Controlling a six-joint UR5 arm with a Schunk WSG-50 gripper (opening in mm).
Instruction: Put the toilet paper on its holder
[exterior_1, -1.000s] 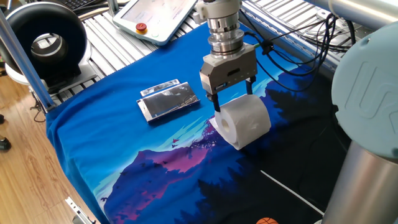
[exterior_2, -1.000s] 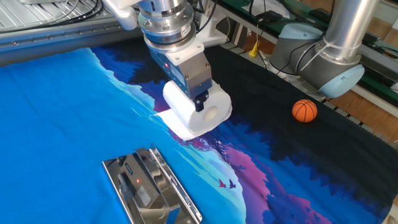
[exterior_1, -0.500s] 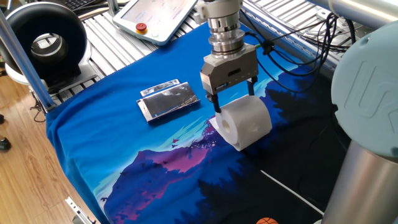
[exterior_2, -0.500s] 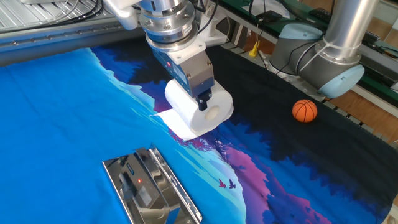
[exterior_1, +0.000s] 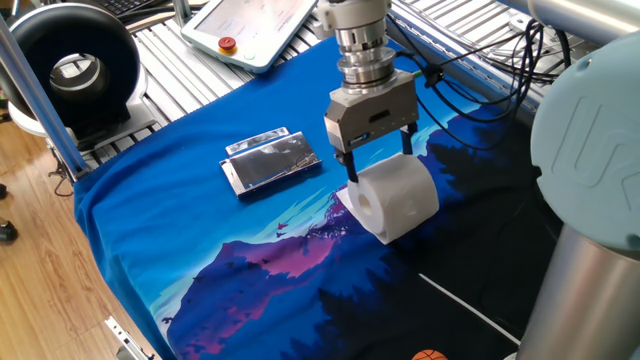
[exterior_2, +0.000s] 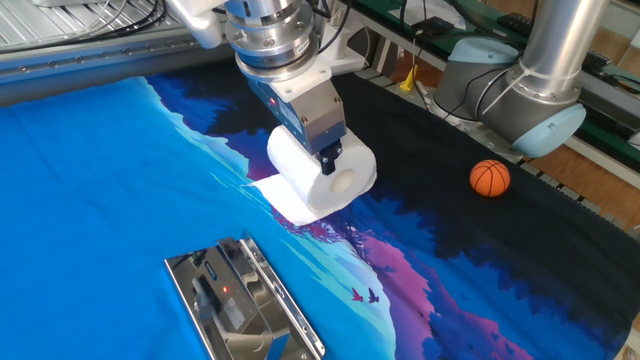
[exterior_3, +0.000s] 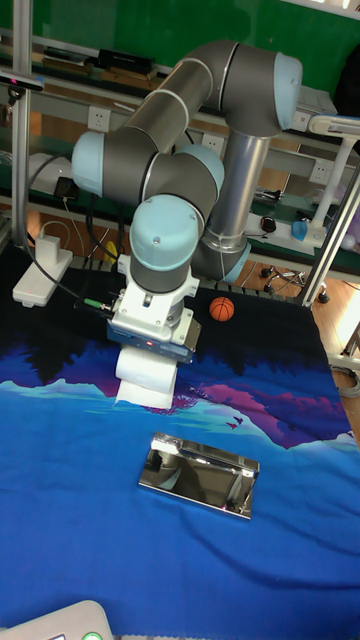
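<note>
The toilet paper (exterior_1: 397, 198) is a fat white roll lying on its side on the blue cloth, hollow end facing the front-left, with a loose sheet trailing under it. My gripper (exterior_1: 380, 163) comes down at a slant over it, one finger on each end of the roll, shut on it. The other fixed view shows the roll (exterior_2: 318, 182) with the near finger (exterior_2: 328, 160) pressed on its end face. The chrome holder (exterior_1: 272, 160) lies flat on the cloth to the roll's left, apart from it; it also shows as holder (exterior_2: 245, 300) and holder (exterior_3: 198, 475).
A white pendant (exterior_1: 255, 25) with a red button lies at the far edge. A black round fan (exterior_1: 75, 70) stands at the left. An orange ball (exterior_2: 490, 178) rests near the arm's base (exterior_2: 530, 95). The cloth's edge drops off at the front-left.
The gripper and the roll have shifted together a few pixels to the right, away from the holder. The holder has not moved.
</note>
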